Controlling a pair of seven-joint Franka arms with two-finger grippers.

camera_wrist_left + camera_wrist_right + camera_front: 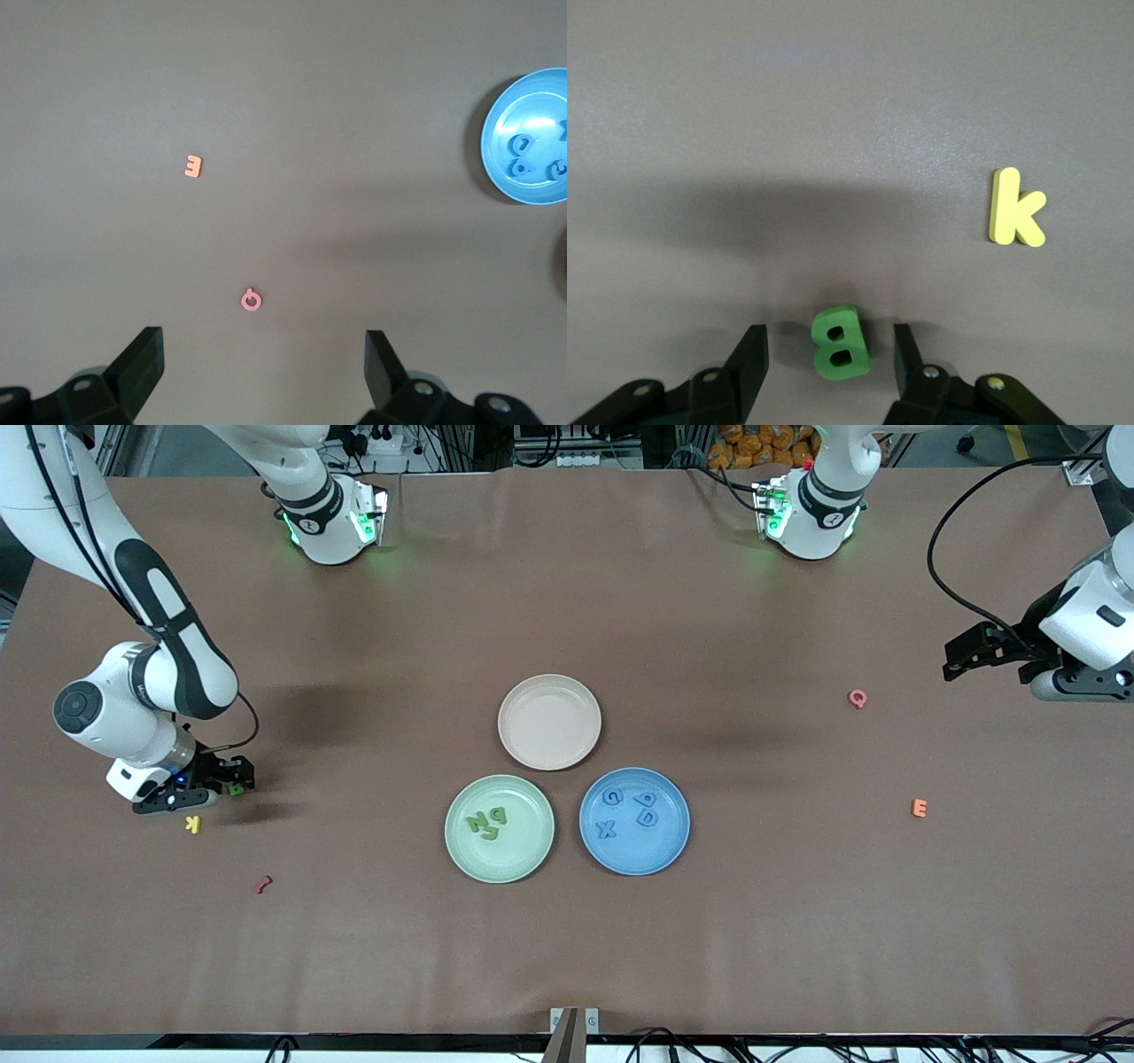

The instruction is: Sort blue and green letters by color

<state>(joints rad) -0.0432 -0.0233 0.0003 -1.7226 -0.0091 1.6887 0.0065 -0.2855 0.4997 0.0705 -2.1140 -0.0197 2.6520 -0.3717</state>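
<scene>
- Front view: a brown cloth-covered table point(567, 957) carries three round plates. The pale green plate point(532, 855) holds three small green foam letters point(486, 821). Beside it, the blue plate point(666, 846) holds four light blue foam letters point(631, 811). The beige plate point(549, 691), farther from the camera, holds nothing. Toward the right arm's end of the table, the right end effector point(232, 782) is low at the table with the last green letter B point(236, 787) between its fingers. A yellow letter K point(193, 824) lies just beside it, and a dark red piece point(262, 884) lies nearer the camera. The left end effector point(950, 664) waits above the table at the left arm's end, near a pink letter Q point(858, 698) and an orange letter E point(920, 808).
- Left wrist view: the left end effector point(264, 363) is spread wide and holds nothing. The pink Q point(252, 300) and orange E point(194, 166) lie on the table below it.
- Right wrist view: the right end effector point(831, 350) straddles the green B point(841, 342), which lies flat. A gap shows on each side, so the fingers are not yet pinching it. The yellow K point(1016, 208) lies clear of the grip.
- Handling, as a judgement: the B looks light, thick and slightly squashy, not fragile or slippery. Its flat outer edges, midway along, seem the best hold; a gentle squeeze should do.
</scene>
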